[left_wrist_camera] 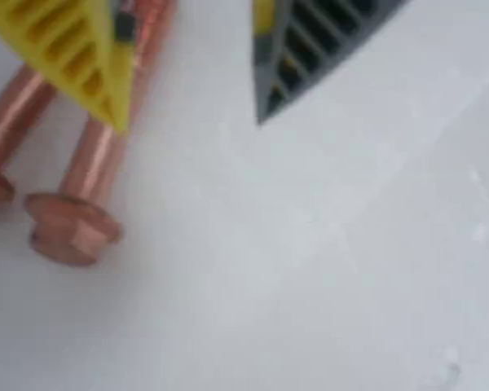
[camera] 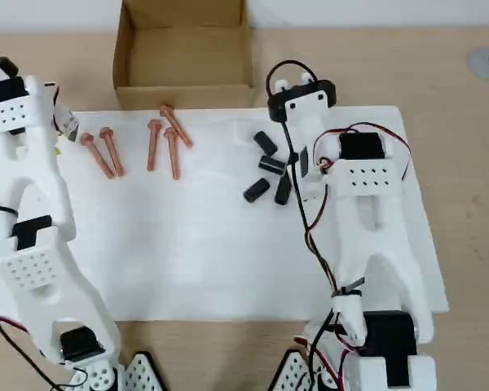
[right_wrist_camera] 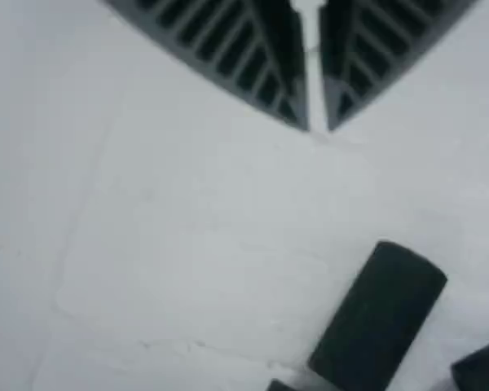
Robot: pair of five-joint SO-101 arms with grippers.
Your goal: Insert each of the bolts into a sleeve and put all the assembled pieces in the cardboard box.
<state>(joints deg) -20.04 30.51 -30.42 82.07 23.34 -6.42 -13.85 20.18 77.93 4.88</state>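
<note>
okay, left gripper (left_wrist_camera: 191, 122) hangs wide open over the bolts (left_wrist_camera: 73, 220) — a bit too far to one side to straddle one, i'd say. right gripper (right_wrist_camera: 314, 122) is pinched closed, empty, just beside the sleeves (right_wrist_camera: 379, 318) — nothing assembled, cardboard box (camera: 122, 65) empty beyond.

This looks like a robotics lab bench. A white printed left arm (camera: 41, 269) and right arm (camera: 373, 204), both with bare wiring, flank a white sheet (camera: 204, 244) on a wooden counter (camera: 456, 147). Copper bolts (camera: 153, 145) and black sleeves (camera: 270, 165) lie sorted on the sheet, and a cardboard box (camera: 187, 96) sits just behind it.
</note>
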